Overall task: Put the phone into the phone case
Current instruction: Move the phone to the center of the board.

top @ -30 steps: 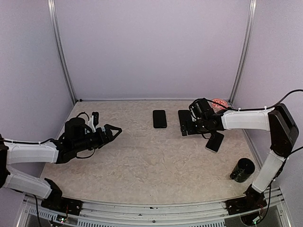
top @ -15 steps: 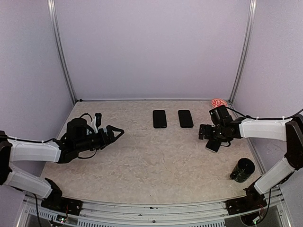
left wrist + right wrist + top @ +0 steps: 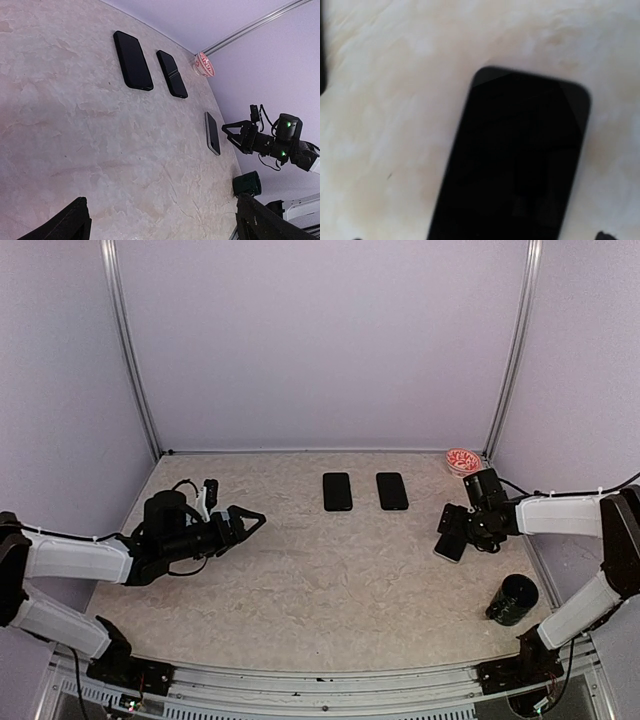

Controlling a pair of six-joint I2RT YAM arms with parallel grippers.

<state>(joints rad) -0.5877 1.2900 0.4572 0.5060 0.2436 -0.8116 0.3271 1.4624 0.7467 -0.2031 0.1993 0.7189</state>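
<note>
Left pincer and right pincer gape empty; the flat phone may skid from closing fingertips.

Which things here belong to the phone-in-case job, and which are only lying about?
For the job: phone; left black slab and right black slab at the back, phone or case, cannot tell.
Lying about: red-white dish; dark cup.

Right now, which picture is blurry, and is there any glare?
Right wrist view: soft and blurred, with the phone seen very close and filling much of the frame. Left wrist view: sharp, but strongly tilted. Top view: even light, only faint shadows, no glare.
</note>
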